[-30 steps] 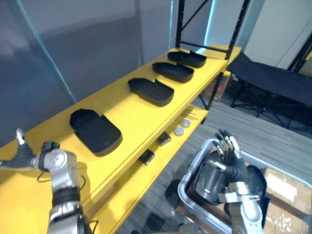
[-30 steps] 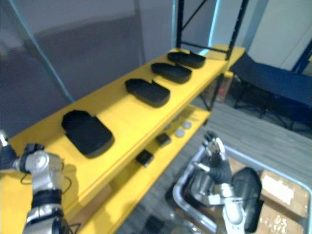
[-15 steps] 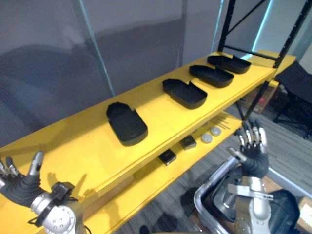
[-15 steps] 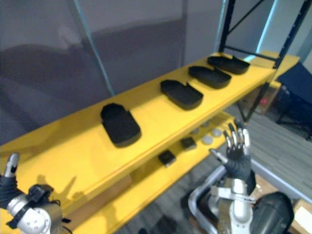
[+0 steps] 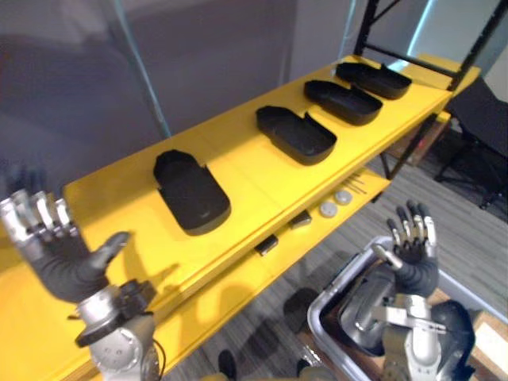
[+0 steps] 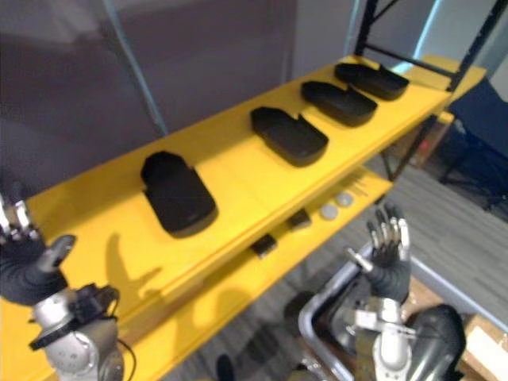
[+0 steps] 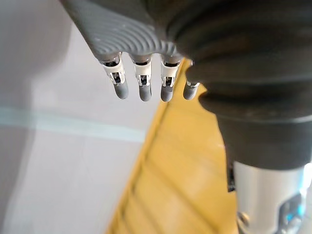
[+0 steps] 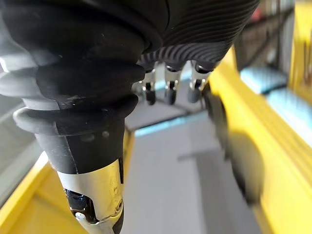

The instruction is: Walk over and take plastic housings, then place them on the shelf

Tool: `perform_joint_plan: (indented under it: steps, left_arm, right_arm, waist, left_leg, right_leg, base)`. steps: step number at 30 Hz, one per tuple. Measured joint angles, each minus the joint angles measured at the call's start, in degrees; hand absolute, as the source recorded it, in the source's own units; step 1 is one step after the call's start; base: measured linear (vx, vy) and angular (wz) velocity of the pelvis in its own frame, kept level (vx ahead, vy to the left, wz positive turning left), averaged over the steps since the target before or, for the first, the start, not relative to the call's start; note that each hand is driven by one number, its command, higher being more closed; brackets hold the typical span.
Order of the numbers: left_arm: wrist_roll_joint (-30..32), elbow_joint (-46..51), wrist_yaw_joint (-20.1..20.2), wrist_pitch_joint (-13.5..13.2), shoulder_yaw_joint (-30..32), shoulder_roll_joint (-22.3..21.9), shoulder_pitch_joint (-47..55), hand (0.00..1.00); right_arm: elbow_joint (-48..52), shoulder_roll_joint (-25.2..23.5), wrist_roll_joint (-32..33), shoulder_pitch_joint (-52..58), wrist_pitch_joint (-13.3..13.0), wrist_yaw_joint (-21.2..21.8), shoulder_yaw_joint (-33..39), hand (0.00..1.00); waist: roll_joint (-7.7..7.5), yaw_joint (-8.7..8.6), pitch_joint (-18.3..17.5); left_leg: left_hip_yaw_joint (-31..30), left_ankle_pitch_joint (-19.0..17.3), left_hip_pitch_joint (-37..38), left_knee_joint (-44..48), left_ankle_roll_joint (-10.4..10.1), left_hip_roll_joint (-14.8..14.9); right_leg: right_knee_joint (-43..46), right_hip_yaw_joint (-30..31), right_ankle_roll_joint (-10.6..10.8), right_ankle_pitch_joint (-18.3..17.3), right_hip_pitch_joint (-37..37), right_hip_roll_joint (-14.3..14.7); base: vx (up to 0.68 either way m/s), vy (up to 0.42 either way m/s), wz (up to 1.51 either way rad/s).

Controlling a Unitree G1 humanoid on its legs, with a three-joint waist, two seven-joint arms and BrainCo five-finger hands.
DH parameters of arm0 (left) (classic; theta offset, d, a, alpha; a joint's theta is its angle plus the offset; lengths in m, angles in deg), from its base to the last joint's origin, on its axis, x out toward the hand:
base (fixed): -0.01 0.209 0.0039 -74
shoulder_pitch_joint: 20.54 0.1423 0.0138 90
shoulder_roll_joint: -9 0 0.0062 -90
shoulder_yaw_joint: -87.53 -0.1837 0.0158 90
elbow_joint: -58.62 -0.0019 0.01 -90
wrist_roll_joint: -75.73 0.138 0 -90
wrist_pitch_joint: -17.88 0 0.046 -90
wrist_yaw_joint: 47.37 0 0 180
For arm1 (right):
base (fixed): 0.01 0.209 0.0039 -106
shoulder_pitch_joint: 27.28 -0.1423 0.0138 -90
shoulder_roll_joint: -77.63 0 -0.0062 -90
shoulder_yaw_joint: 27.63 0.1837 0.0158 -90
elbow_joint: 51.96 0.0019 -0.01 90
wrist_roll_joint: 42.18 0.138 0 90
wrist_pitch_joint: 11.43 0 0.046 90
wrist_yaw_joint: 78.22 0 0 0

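Observation:
Several black plastic housings lie in a row on the top board of the yellow shelf (image 5: 119, 198): the nearest housing (image 5: 190, 190), a second (image 5: 295, 133), a third (image 5: 343, 101) and the farthest (image 5: 373, 79). My left hand (image 5: 67, 266) is raised at the lower left in front of the shelf, fingers spread, holding nothing. Over at the lower right, my right hand (image 5: 413, 270) is up with straight fingers, open and empty, above a grey bin (image 5: 329, 298) with dark housings (image 5: 361, 313) inside.
The lower shelf board carries two small black blocks (image 5: 267, 244) and two silver discs (image 5: 327, 209). Cardboard boxes lie inside the bin. A black shelf post (image 5: 413, 139) rises at the far end, with a dark cot (image 5: 484, 111) behind it.
The camera has swung, shifting the whole picture. My left hand has risen into view with fingers spread. My right hand stays open above the bin.

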Motion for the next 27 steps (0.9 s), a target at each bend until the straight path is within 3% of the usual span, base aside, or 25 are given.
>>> perform_joint_plan:
  steps: [6,12,16,18,19,21,23,24,27]
  left_arm:
    - [-2.3,-2.4,1.4,1.4,-9.8,2.6,-5.3,0.00]
    - [-2.1,-7.9,3.3,6.1,-19.6,2.7,-10.1,0.00]
    - [-1.9,-8.0,5.0,9.7,-22.4,3.2,-12.0,0.00]
    - [-1.9,-7.9,5.0,11.5,-22.6,4.7,-11.7,0.00]
    - [-2.0,-7.9,5.1,11.8,-22.5,5.0,-11.5,0.00]
    - [-1.9,-7.1,5.5,11.7,-20.8,5.2,-8.1,0.00]
    - [-2.4,-6.4,5.6,11.7,-18.7,5.0,-5.1,0.00]
    - [-2.3,-6.1,5.5,11.5,-17.0,4.8,-3.6,0.00]
    - [-2.1,-6.1,4.3,11.1,-14.2,4.3,-2.6,0.00]
  right_arm:
    - [2.9,-0.1,0.1,8.8,-0.5,-5.6,8.6,0.00]
    - [2.8,-3.0,5.4,14.8,-4.8,-2.8,11.4,0.00]
    - [2.6,-1.8,6.2,12.5,-6.9,-0.3,7.8,0.00]
    - [2.6,0.0,6.1,8.2,-6.9,0.0,3.1,0.00]
    - [2.6,0.5,6.0,7.2,-6.8,0.0,2.1,0.00]
    - [2.5,2.9,5.0,4.0,-5.6,0.2,-0.5,0.00]
    - [2.5,5.5,5.1,2.2,-5.1,0.7,-1.4,0.00]
    - [2.5,6.9,5.2,1.1,-4.8,1.1,-2.0,0.00]
    - [2.3,8.1,7.4,-1.6,-4.8,2.5,-3.2,0.00]
  waist:
    - [0.30,-4.63,0.0]
    - [0.87,-7.57,0.2]
    - [1.14,-6.71,0.8]
    - [1.26,-4.11,1.0]
    - [1.32,-3.68,1.1]
    - [1.37,-1.85,1.2]
    - [2.31,-1.46,1.9]
    - [3.50,-0.50,2.7]
    - [3.87,0.04,5.8]
  left_leg:
    - [4.8,-1.6,1.4,-0.3,-0.4,0.5]
    - [7.3,-2.0,2.2,-0.3,-0.5,0.8]
    - [6.1,-2.3,1.8,0.1,-1.0,0.1]
    - [-0.1,-5.8,0.3,3.8,-1.1,-0.7]
    - [-0.8,-7.0,-0.3,5.2,-1.1,-0.9]
    - [-4.8,-12.6,-3.3,13.8,-0.7,-1.5]
    - [-6.5,-16.6,-5.9,21.4,-0.3,-0.5]
    - [-8.5,-19.2,-6.9,25.7,-0.4,0.1]
    - [-9.3,-22.0,-8.2,29.5,0.5,0.4]
  right_leg:
    - [0.0,4.7,0.4,0.2,-1.3,0.2]
    - [0.5,7.5,0.5,0.3,-2.5,0.6]
    - [1.0,10.2,0.6,0.5,-4.6,1.0]
    - [0.8,13.7,0.9,0.8,-6.2,1.2]
    - [0.7,14.1,1.0,0.9,-6.4,1.1]
    - [0.9,16.8,0.7,1.4,-7.0,1.7]
    - [1.0,18.0,0.6,1.5,-7.0,2.7]
    - [1.1,19.7,0.8,1.8,-7.0,3.7]
    - [2.8,20.1,0.8,1.5,-8.3,4.2]
  base:
    - [0.00,0.020,-0.42]
    - [0.00,0.015,-0.28]
    - [-0.01,0.017,-0.29]
    - [-0.01,0.019,-0.65]
    - [-0.01,0.045,-0.60]
    - [0.00,0.060,-0.61]
    - [0.02,0.077,-0.58]
    - [0.01,0.130,-0.66]
    - [-0.04,0.128,-0.43]
